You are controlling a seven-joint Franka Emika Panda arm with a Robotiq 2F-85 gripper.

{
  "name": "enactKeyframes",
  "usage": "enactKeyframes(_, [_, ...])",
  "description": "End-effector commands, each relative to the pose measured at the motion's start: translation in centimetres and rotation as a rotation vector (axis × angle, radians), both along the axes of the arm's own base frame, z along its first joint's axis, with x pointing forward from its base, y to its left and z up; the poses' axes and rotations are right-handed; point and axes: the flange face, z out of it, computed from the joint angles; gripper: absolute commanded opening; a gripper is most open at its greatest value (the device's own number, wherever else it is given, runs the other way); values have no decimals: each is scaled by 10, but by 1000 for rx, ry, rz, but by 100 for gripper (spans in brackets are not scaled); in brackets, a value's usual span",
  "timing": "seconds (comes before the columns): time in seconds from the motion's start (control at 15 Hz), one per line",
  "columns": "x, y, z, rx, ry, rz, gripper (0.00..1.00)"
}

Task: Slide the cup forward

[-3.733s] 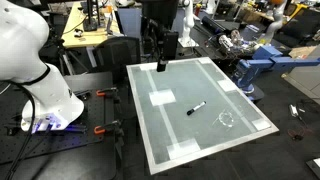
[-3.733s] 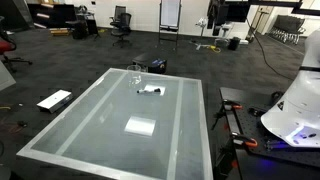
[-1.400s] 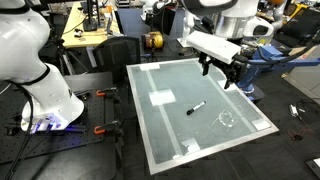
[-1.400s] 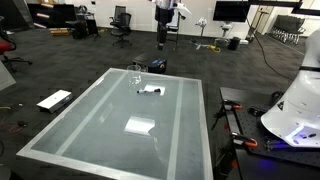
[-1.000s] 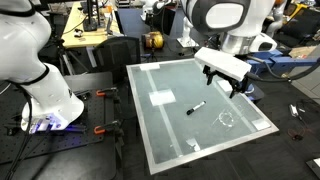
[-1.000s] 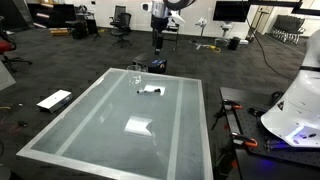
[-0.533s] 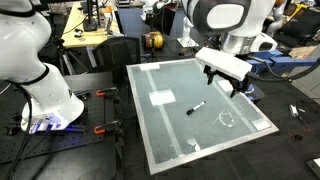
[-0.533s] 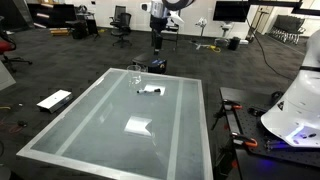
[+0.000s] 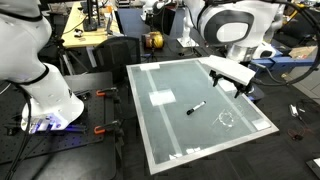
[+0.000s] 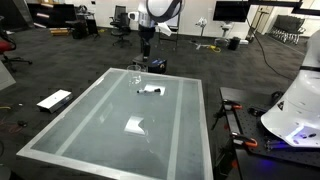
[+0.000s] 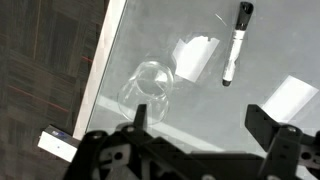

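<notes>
The cup (image 9: 227, 118) is a small clear cup seen mostly as a thin rim, standing on the glass table (image 9: 170, 125) near its edge. It also shows in an exterior view (image 10: 136, 73) and in the wrist view (image 11: 150, 88). A black marker (image 9: 197, 107) lies beside it, also seen in an exterior view (image 10: 150, 91) and the wrist view (image 11: 233, 45). My gripper (image 9: 243, 89) hangs above the table edge close to the cup, in both exterior views (image 10: 142, 61). In the wrist view the gripper (image 11: 200, 125) is open and empty, with the cup just ahead of one finger.
White reflections of lights show on the table (image 11: 195, 57) (image 9: 162, 97). The table's edge and dark carpet (image 11: 60, 70) run beside the cup. The white robot base (image 10: 295, 110) stands by the table. Blue equipment (image 9: 255, 68) and lab clutter sit beyond the table's side.
The arm has swung over the table and come down toward the edge near the cup. The cup and the marker have not moved.
</notes>
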Motion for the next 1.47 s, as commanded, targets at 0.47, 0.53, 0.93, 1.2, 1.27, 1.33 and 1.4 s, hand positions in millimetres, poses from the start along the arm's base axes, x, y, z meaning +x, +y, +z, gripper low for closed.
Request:
enactKeyframes(0.47, [50,-2,-42,39,40,-5,100])
enactKeyframes(0.53, [51,-4,-47,44,51,-8,100])
enactKeyframes(0.93, [53,-13,-76,67,105,-20,100])
enactKeyframes(1.2, [59,-19,-92,85,118,-15,100])
enactKeyframes(1.27, [60,-20,-93,77,121,-19,100])
enactKeyframes(1.33, [52,-17,-94,56,107,-11,100])
enactKeyframes(1.4, [54,-18,-97,56,108,-12,100])
